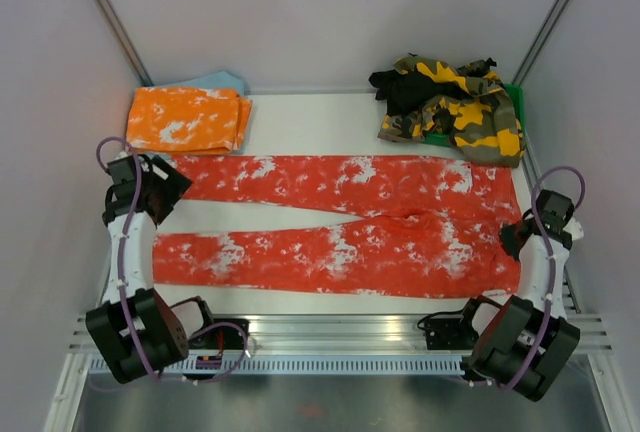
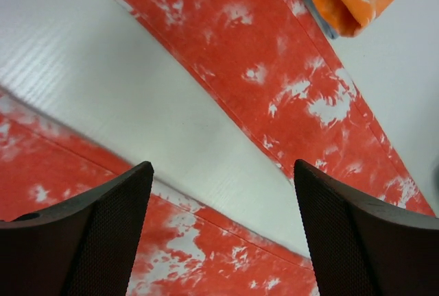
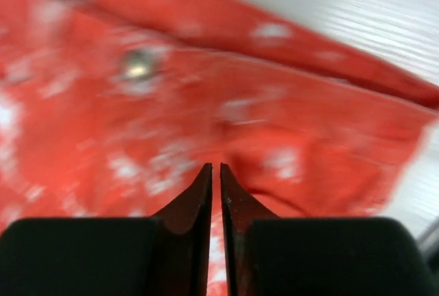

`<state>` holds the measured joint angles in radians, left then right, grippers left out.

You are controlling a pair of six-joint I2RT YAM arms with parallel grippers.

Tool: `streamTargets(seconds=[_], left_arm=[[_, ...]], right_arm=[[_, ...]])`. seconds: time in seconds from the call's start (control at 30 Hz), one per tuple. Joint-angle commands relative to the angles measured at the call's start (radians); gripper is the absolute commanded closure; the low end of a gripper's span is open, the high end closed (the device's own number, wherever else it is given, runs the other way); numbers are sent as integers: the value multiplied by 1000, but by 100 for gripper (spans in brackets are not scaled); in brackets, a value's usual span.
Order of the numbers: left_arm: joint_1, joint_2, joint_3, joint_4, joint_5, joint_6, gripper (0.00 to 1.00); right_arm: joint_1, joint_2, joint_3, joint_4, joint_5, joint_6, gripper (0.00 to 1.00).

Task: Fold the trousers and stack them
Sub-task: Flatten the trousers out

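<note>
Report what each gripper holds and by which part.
Nothing is held. The left gripper is open above the legs of the red trousers; the right gripper is shut over their waist end, with no cloth visibly pinched.

A white, faintly ribbed surface (image 1: 300,127) filled the middle of the booth. Plain pale walls closed it in: a back wall (image 1: 330,12), a left wall (image 1: 45,102) and a right wall (image 1: 605,72). Slim grey metal struts (image 1: 110,17) slanted up from the rear corners. An aluminium rail (image 1: 340,330) edged the near side, with a dull grey panel (image 1: 330,402) beyond it. The light was soft and even.
</note>
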<state>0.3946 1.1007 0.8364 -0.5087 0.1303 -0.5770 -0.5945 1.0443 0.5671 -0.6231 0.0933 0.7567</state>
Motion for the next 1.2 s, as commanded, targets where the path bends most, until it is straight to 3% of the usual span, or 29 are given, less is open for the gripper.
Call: streamTargets(seconds=[0.0, 0.07, 0.17, 0.2, 0.23, 0.27, 0.33, 0.57, 0.7, 0.9, 1.17], left_arm=[[-75, 103, 26, 108, 66, 40, 12], [-114, 154, 67, 105, 22, 43, 20], [-148, 234, 87, 133, -41, 20, 50], [-149, 249, 86, 145, -58, 3, 74], [-149, 287, 86, 156, -82, -10, 91], [-148, 307, 90, 170, -86, -24, 98], [-148, 367, 89, 197, -51, -72, 98], [-149, 545, 112, 300, -49, -196, 98], [-148, 587, 141, 309, -89, -185, 98], [-148, 669, 185, 247, -124, -224, 98], [-122, 766, 247, 199, -92, -248, 98]], right_arm=[[93, -17, 155, 105, -174, -127, 82], [133, 41, 235, 134, -213, -171, 80], [176, 75, 252, 279, -243, -189, 82], [183, 85, 244, 316, -250, -191, 81], [199, 97, 223, 356, -244, -172, 87], [203, 135, 214, 390, -248, -165, 92], [228, 189, 212, 434, -238, -149, 100], [277, 365, 149, 540, -167, -97, 100], [275, 436, 177, 507, -23, -102, 100], [271, 594, 212, 465, 34, -106, 100], [148, 617, 200, 493, 13, -132, 100]])
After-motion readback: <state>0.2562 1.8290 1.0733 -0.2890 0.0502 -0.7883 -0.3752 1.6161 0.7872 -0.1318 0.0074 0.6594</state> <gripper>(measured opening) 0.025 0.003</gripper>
